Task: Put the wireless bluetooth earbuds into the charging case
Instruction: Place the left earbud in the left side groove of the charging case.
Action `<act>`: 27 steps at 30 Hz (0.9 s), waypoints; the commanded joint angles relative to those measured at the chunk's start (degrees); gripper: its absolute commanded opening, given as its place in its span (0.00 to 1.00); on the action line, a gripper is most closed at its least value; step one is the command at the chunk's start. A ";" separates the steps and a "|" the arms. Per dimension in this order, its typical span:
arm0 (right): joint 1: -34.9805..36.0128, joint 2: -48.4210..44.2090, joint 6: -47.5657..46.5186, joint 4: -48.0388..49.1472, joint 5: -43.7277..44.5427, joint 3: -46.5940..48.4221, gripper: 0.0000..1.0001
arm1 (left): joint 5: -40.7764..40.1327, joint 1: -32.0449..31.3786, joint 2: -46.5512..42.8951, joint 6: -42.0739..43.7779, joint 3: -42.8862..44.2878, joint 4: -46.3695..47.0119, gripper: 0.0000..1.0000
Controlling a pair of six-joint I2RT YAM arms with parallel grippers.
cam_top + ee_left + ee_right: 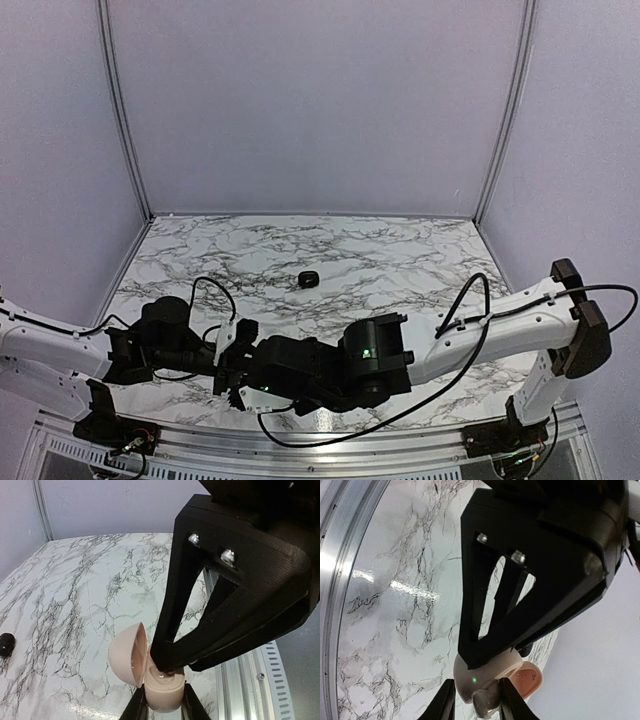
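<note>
The left end effector (pixel 162 706) is clenched on the base of the charging case (pixel 162 692), one finger on each flank. The lid (pixel 126 652) is swung open to that end effector's left. The right end effector (pixel 476 703) reaches in from the opposite side, its tips down at the open mouth of the case, directly over the left one's grip. Its jaws stand slightly parted around a small greyish lump (pixel 485 707). That lump is an earbud, which this end effector is releasing.

The main risk is an earbud dropped crooked. If the tips part before it sits square in its well, it may perch on the rim and roll off. The two end effectors work close to the metal rail (pixel 250 680) at the near edge of the table (pixel 75 580), so it could fall out of reach. Pressing down could also twist the rounded case out of the left fingers, which hold only its lower part. Pulling out carelessly might snag the lid and knock it shut.

A small black object (pixel 308 278) lies well ahead of both end effectors. It is too big to be the other earbud, though I cannot confirm what it is.
</note>
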 commanded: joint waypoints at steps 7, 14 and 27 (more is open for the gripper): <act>0.13 -1.82 -0.11 2.66 1.91 1.82 0.37 | 0.66 -0.33 -1.35 0.32 -0.38 5.55 0.00; 0.13 -3.84 -0.88 5.82 4.45 0.36 0.43 | 0.66 -0.33 -0.38 0.41 -0.08 5.81 0.00; 0.13 -7.46 -0.08 7.63 5.54 -3.44 0.48 | 0.10 -0.33 -0.03 0.59 0.13 6.44 0.00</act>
